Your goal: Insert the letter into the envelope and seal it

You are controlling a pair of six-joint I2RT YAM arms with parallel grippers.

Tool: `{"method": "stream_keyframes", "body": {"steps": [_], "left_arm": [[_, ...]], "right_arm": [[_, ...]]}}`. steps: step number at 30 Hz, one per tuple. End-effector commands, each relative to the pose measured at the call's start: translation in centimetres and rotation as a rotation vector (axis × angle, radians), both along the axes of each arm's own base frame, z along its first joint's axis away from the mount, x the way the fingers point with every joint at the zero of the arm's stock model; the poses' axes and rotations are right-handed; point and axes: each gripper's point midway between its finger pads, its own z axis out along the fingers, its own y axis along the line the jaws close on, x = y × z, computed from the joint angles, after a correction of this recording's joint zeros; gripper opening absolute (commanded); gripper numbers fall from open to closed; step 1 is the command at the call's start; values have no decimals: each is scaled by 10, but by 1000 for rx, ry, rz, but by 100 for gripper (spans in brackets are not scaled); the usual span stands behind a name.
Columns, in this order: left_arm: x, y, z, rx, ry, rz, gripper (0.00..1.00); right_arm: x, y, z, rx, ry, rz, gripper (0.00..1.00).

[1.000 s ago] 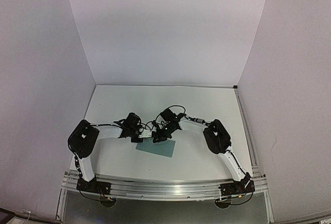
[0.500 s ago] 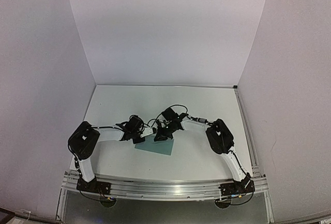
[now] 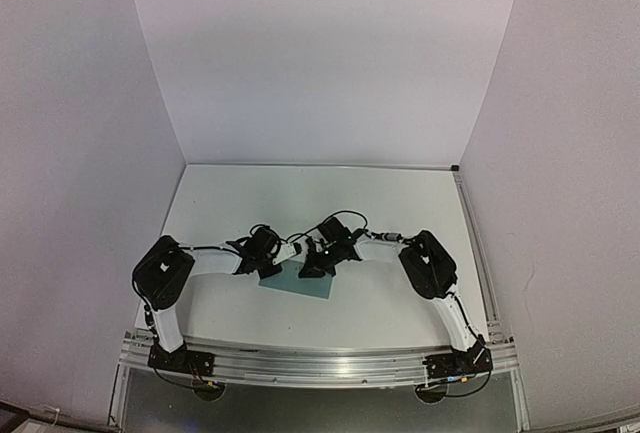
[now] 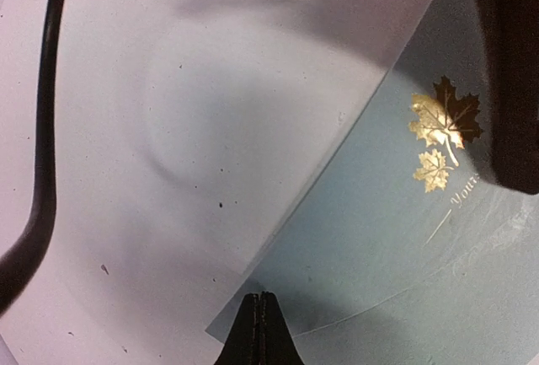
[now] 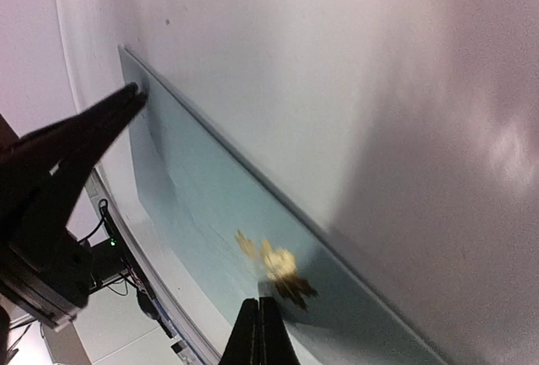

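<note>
- Black and clenched on nothing, the left gripper [image 3: 267,268] had sunk lower over the last second and reached a little to the right, its wrist folding down. In its own wrist view the closed tip [image 4: 259,330] sat at the envelope's left edge, near a corner, pressing the paper and not pinching it.
- Between the two arms, the envelope [image 3: 298,283] lay flat on the bench [image 3: 300,193], towards the near edge. Under the pushing it had crept slightly to the left.
- Its gold maple-leaf print [image 4: 442,125] faced upward.
- The letter showed in no view. I judged it to be inside already, though nothing in the views proved that.
- On the right, the right gripper [image 3: 312,263] was also closed and empty. It had come down and drawn in while its elbow swung outward. In its wrist view the tip [image 5: 259,331] rested on the envelope's face, close beside the gold leaves.
- With both tips bearing on the paper and neither grasping, the work looked like the sealing step: one tip pinning a corner, the other rubbing the flap down.
- Whether the flap had stuck could not be told.
- The small leftward slide suggested the envelope could skate if the pressure stayed uneven.
</note>
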Motion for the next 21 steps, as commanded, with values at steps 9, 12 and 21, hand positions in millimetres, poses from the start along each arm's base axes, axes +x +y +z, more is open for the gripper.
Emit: {"method": "stream_keyframes", "body": {"steps": [9, 12, 21], "left_arm": [[-38, 40, -35, 112, 180, 170, 0], [-36, 38, -34, 111, 173, 172, 0], [-33, 36, -30, 106, 165, 182, 0]], "right_arm": [[-36, -76, -25, -269, 62, -14, 0], [-28, -47, 32, -93, -6, 51, 0], [-2, 0, 75, 89, -26, 18, 0]]}}
